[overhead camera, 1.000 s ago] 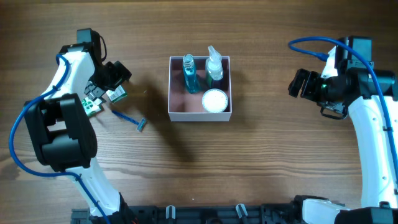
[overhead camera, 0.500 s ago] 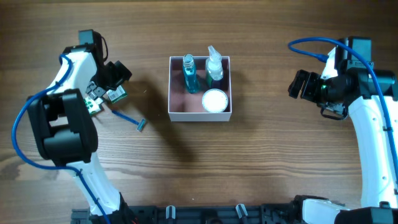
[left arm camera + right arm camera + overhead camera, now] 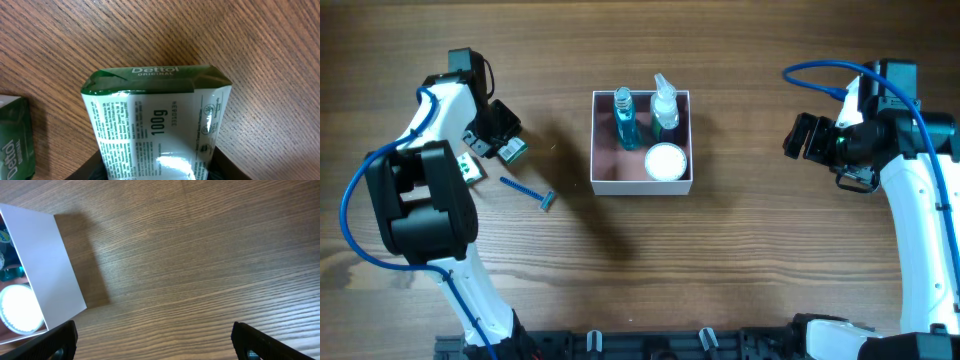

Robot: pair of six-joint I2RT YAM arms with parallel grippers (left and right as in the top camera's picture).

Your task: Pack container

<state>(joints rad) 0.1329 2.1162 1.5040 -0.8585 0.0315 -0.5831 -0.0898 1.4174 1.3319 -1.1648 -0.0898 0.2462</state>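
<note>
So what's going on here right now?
The left pincer grips a green-and-white soap packet off to the container's left. The container already holds two bottles and a white jar. A second packet and a blue razor lie on the table; the right pincer is open, holding nothing.
</note>
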